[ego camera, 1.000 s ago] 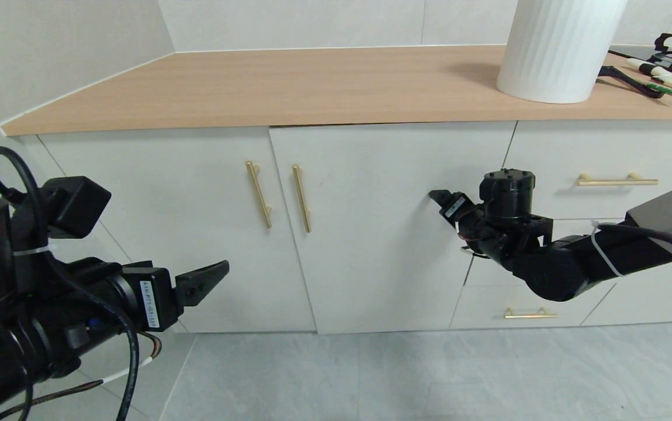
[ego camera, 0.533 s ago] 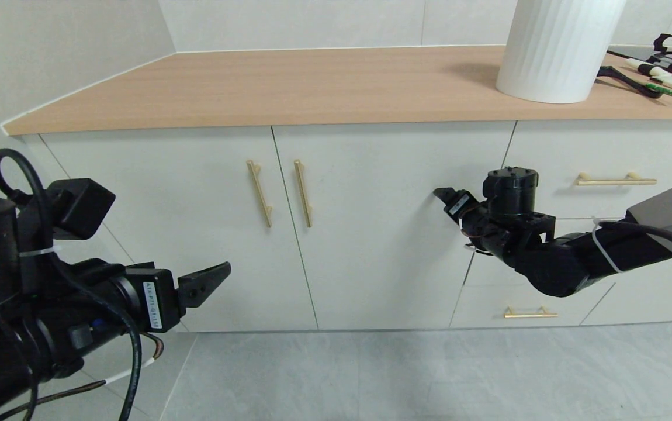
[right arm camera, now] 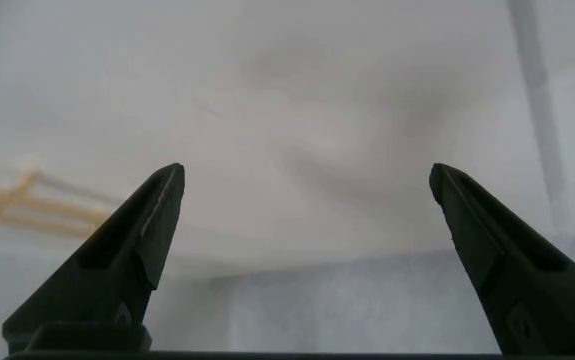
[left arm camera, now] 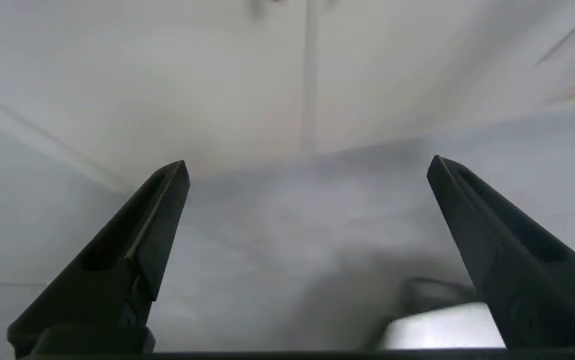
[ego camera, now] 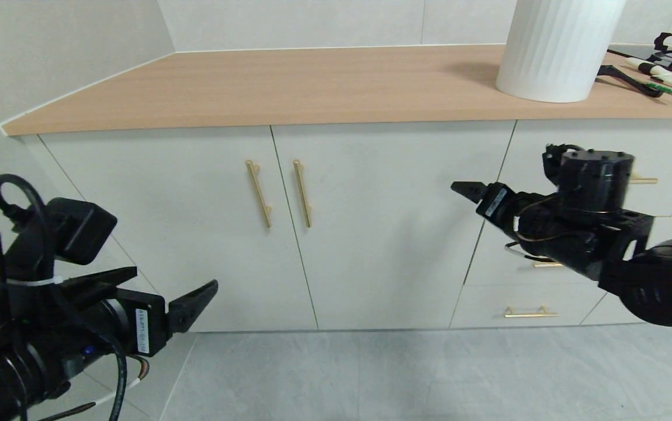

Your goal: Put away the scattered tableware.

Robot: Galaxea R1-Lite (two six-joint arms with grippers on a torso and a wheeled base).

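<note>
Both gaping and empty: right end effector (ego camera: 469,190) has risen rightward along the cabinet (ego camera: 371,234), left end effector (ego camera: 176,277) dipped; nothing gathered yet.

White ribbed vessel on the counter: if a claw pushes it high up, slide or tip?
Likely tips: the white ribbed vessel is tall against its round base. Pushed low, it would probably slide, since the wooden counter looks smooth and flat. The ribbed wall looks rigid, perhaps ceramic or plastic, so weight and fragility stay uncertain.

White cabinets (ego camera: 371,234), wooden countertop (ego camera: 289,88), grey floor (ego camera: 371,374).
</note>
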